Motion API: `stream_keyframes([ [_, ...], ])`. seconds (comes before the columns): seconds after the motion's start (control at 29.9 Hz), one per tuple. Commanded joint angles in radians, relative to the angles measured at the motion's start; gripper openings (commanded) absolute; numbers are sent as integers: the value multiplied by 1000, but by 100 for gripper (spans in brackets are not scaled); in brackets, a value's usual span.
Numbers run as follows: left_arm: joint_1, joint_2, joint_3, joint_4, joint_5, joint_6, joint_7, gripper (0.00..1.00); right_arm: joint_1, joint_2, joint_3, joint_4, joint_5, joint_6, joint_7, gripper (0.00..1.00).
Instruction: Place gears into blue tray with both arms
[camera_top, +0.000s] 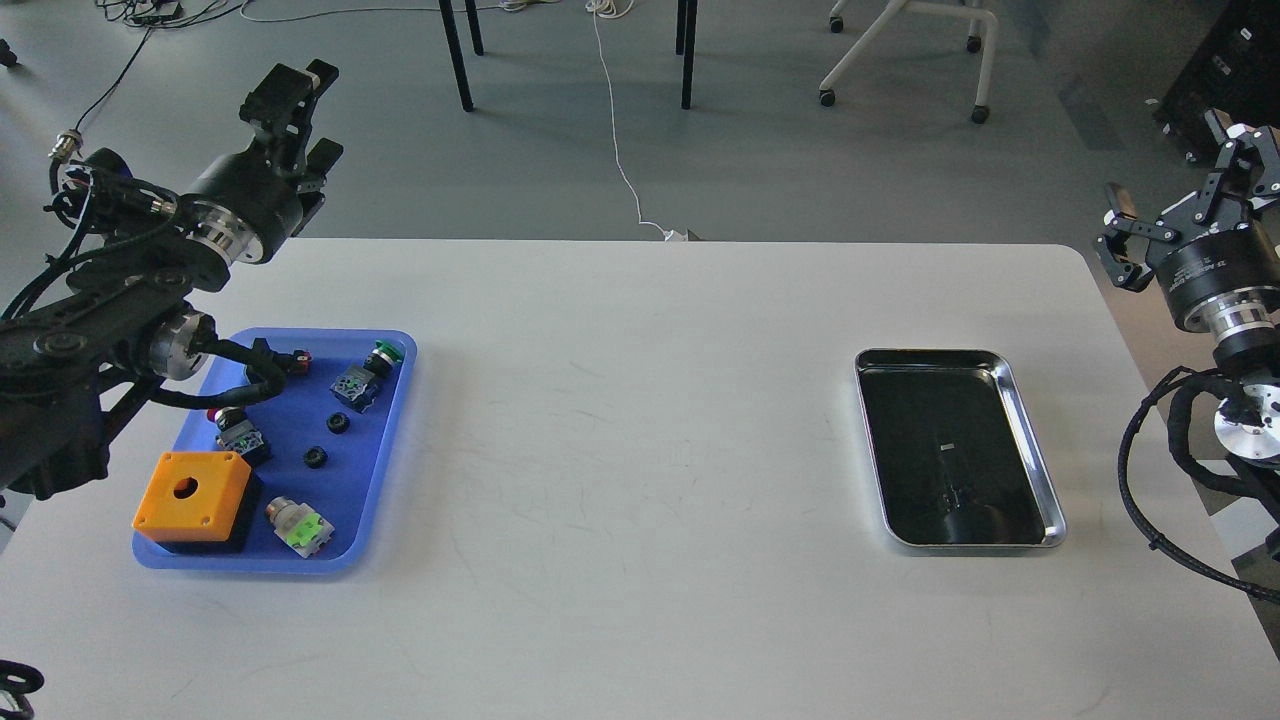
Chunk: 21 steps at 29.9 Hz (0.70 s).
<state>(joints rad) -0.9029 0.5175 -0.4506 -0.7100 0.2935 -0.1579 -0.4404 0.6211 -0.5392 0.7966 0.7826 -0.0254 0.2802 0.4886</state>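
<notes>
On the white surface (640, 480), toward its left edge, sits the blue tray (393, 455), and both gears (316, 458) lie inside it: one near the tray's middle, the second gear (338, 423) just beyond it, apart from each other and touching nothing else. Around them in the tray are an orange box (193, 492) with a round hole at the near left corner, a switch with a light green base (298, 525) at the near edge, a red-capped switch (236, 430) to the gears' left, a green-capped switch (366, 375) toward the far right corner, and another red-tipped part (285, 360) at the far edge, partly covered by the left arm's cable. Toward the right edge of the surface lies a shiny steel tray (1035, 450) with a dark bottom; a small pale mark shows on it, too small to make out. The left arm covers the tray's far left corner, and the left tool (300, 110) is raised above and beyond the far left corner of the surface, its fingers parted and holding nothing. The right tool (1190, 215) hangs off the right edge near the far right corner, its claws spread wide and empty; one claw runs close to the picture's edge. Beyond the surface lie grey floor, a white cable (620, 160), dark table legs (458, 60) and a chair base (900, 60).
</notes>
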Motion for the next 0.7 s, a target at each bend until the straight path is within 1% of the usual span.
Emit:
stream_keyframes([
  [0.0,4,-48,-101,75,-140,-123,6,98,0,56,39,-8,76,2,-4,99],
  [0.03,4,-74,-112,102,-171,-146,18,98,2,62,47,-22,111,2,-15,99],
  [0.1,2,-118,-123,173,-212,-178,63,98,9,65,61,-75,153,10,-65,99],
  [0.13,2,-122,-123,179,-215,-180,66,98,11,65,62,-80,153,11,-70,99],
  [0.17,1,-161,-146,249,-270,-208,93,98,43,67,90,-127,162,40,-125,99],
  [0.2,1,-175,-164,277,-301,-222,98,98,55,68,105,-146,162,56,-143,99],
  [0.3,1,-208,-215,332,-387,-256,124,98,66,85,127,-193,162,105,-183,99],
  [0.37,2,-224,-232,339,-424,-262,146,98,66,87,128,-197,163,132,-203,99],
  [0.47,15,-260,-247,333,-474,-268,144,98,52,97,128,-191,179,175,-211,99],
  [0.53,16,-275,-264,331,-513,-279,144,98,33,131,128,-189,197,198,-209,99],
  [0.57,18,-277,-269,333,-528,-287,144,98,23,151,130,-187,203,204,-202,99],
  [0.67,18,-281,-272,328,-537,-305,143,98,19,182,130,-187,202,209,-199,99],
])
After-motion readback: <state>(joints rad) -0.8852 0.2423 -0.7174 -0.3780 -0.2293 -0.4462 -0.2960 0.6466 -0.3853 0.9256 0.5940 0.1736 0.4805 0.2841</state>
